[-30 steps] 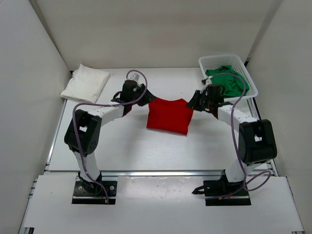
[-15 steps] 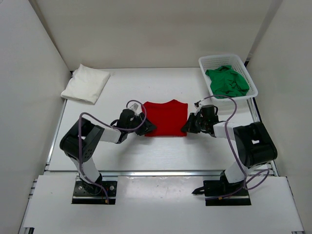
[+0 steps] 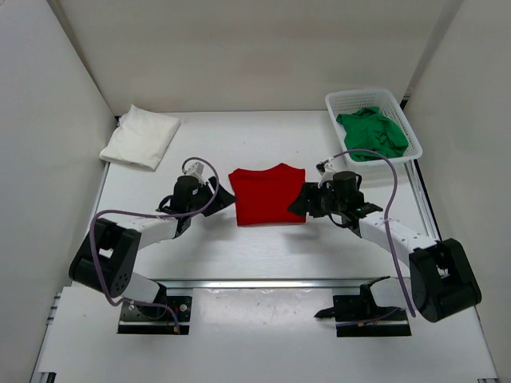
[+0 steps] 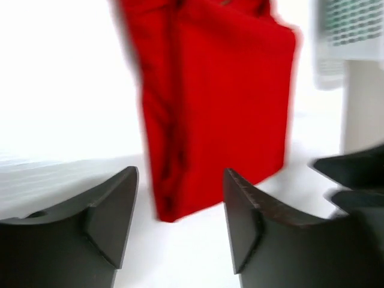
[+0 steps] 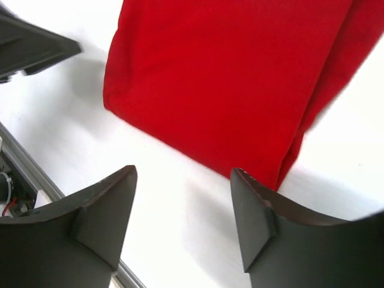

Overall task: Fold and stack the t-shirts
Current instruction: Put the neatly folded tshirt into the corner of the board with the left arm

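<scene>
At mid-table: the red t-shirt [image 3: 267, 195] lies flat as a folded rectangle on the table [image 3: 200, 247], and neither arm holds it.
Left gripper [image 4: 179, 174]: your jaws stand well apart, low over the table just beside the shirt's left edge. Nothing is between the fingers [image 4: 114, 204].
Right gripper [image 5: 183, 170]: your jaws are spread wide with nothing in them, just above the shirt's right edge. The cloth lies beyond the tips.
White t-shirt [image 3: 142, 137]: folded, at the far left corner, well apart from the red one.
Green t-shirt [image 3: 371, 134]: bunched and unfolded in the basket [image 3: 363, 97] at the far right.
Step in hand: by my judgement, you are letting go after a fold of the red shirt. Stacking is not yet done.
Next move: you need to check that the fold holds square. You then need a fresh two-sided grip low on the edges to carry the shirt to the white one without it opening.
Change from a second ago: the shirt then hung pinched between both grippers, farther back. Half a second ago it was down with both tips at its near corners. Both arms have since released, and the left has drawn outward.
Unchanged: the white and green shirts.
</scene>
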